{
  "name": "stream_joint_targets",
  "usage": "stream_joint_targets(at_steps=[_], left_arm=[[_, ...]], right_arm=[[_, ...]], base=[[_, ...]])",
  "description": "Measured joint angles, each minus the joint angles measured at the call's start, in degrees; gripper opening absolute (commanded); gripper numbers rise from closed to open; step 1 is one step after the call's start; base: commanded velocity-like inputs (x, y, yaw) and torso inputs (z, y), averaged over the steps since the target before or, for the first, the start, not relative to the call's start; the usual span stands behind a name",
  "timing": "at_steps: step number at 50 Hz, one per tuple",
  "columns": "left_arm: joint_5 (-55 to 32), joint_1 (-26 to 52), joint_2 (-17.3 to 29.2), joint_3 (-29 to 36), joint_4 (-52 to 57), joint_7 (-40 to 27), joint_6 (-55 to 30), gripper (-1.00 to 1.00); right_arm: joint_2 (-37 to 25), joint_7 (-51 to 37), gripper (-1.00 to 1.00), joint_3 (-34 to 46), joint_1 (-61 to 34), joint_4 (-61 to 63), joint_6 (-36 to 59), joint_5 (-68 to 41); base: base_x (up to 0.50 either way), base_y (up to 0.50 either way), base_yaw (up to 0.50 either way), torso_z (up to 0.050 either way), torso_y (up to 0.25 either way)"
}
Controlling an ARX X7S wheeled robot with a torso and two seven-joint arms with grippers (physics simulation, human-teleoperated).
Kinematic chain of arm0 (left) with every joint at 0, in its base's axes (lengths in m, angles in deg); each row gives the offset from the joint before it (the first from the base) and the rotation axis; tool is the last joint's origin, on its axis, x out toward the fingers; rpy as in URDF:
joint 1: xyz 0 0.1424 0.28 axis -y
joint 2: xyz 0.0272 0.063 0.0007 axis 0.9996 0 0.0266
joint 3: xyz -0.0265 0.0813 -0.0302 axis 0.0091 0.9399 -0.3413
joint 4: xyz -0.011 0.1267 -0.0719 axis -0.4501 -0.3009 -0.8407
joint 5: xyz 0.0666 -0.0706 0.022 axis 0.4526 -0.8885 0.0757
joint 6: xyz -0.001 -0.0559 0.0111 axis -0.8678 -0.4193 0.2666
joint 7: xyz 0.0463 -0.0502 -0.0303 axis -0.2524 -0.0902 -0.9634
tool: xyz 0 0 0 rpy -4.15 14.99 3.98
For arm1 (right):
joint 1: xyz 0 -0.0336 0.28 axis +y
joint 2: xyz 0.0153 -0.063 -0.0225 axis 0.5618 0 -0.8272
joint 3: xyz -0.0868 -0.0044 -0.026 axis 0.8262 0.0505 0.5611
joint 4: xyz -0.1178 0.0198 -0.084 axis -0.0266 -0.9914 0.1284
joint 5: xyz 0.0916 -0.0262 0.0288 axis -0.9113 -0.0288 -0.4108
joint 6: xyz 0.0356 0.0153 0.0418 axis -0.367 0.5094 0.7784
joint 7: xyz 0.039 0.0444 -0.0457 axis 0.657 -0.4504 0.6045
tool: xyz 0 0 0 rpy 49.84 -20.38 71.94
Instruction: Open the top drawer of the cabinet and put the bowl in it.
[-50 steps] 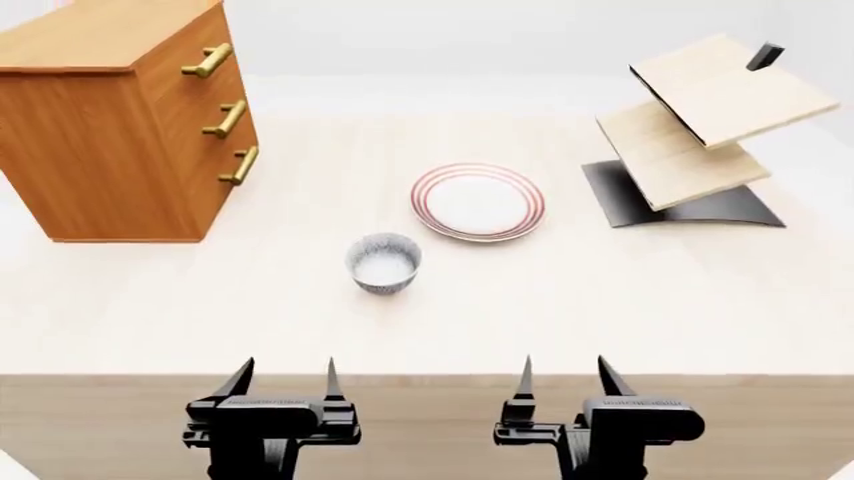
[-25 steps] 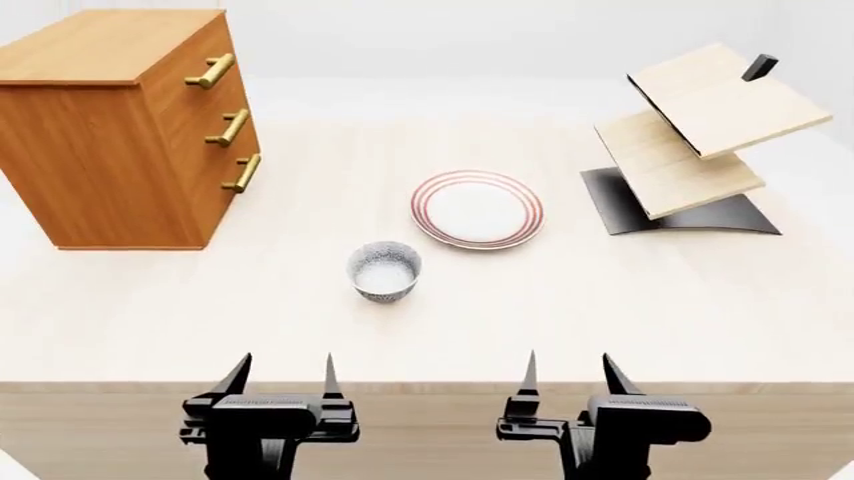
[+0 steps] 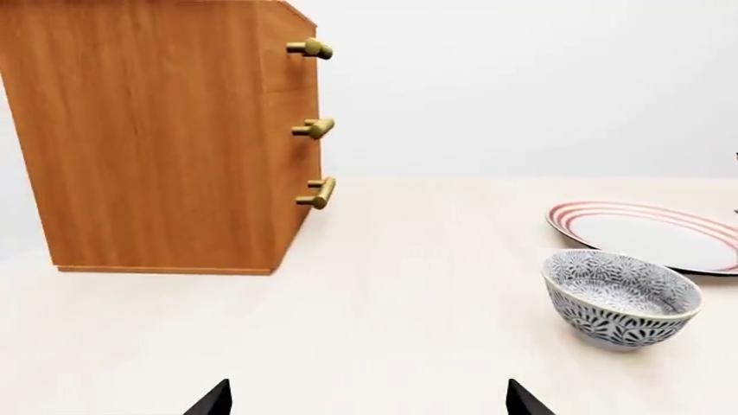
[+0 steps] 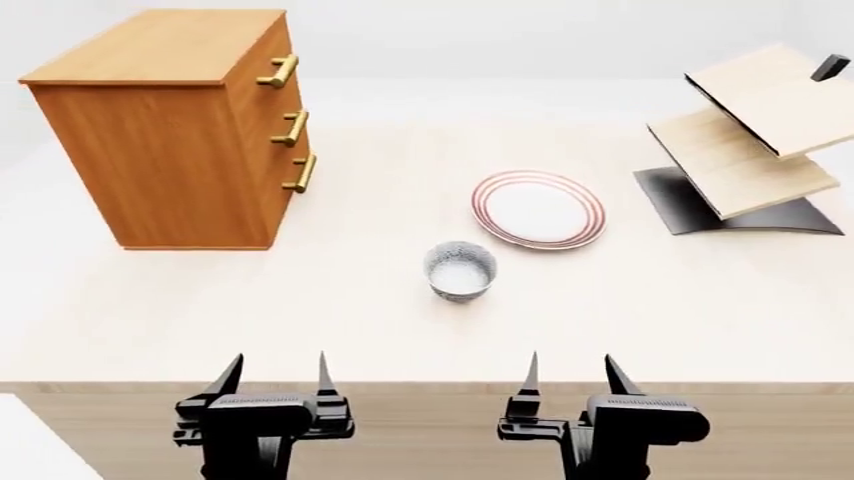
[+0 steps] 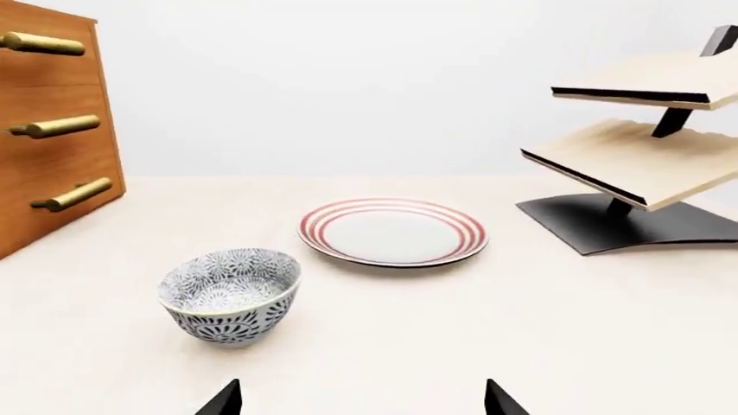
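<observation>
so nothing's been touched here: both pincers hang at the near edge of the table (image 4: 160, 320), left pincer (image 4: 274, 375) and right pincer (image 4: 571, 372), each spread wide and holding nothing. the bowl (image 4: 461, 270) sits upright on the table about mid-way across, near the plate (image 4: 538, 209) but not touching it, and well apart from the cabinet (image 4: 167, 130) off to the left. top drawer (image 4: 271, 62) looks fully shut, same as the two under it. the handle (image 4: 279, 70) is a thin brass bar standing off the front on posts, so i'd guess that's the only sane place to take hold, fingers one above and one below the bar, then pull straight out. metal bar is probably slick, and if the drawer sticks the pincer could slide off sideways. the bowl reads as glazed ceramic: stiff, light enough, but slippery and chippable. its curved outside gives the fingers nothing flat, so i'd pinch the rim, one finger inside the white part and one on the speckled outside, and not squeeze hard. the rack (image 4: 747, 140) on the right is out of the way.
</observation>
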Motion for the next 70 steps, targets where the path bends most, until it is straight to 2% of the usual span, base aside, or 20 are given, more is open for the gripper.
stream_joint_targets(at_steps=[47,56,63,67,70], left_arm=[[-3.41,0.31,1.96,1.90,-0.04,-2.90,0.33,1.00],[-4.69,1.12,2.48,1.30,0.07,-3.48,0.13,1.00],[-5.75,9.13,4.52,-3.25,-4.08,-6.86,-1.36,1.00],[-5.07,18.19,6.89,-6.28,-12.31,-9.80,-1.65,1.00],[-3.32,26.57,8.91,-7.72,-22.58,-12.90,0.40,1.00]], right_arm=[[-1.99,-2.83,1.00,2.71,-0.32,-0.52,-0.55,-2.59],[-2.18,-2.73,1.00,3.04,-0.40,-0.57,-0.78,-3.66],[-3.79,-2.24,1.00,2.79,0.12,5.25,0.36,-5.42],[-6.29,-2.37,1.00,1.69,-0.88,13.54,4.79,-7.75],[-8.86,-3.05,1.00,0.27,-4.28,20.04,10.91,-10.27]], base=[[0.00,0.50,0.00,0.000,0.000],[0.00,0.04,0.00,0.000,0.000],[0.00,0.00,0.00,0.000,0.000],[0.00,0.00,0.00,0.000,0.000],[0.00,0.00,0.00,0.000,0.000]])
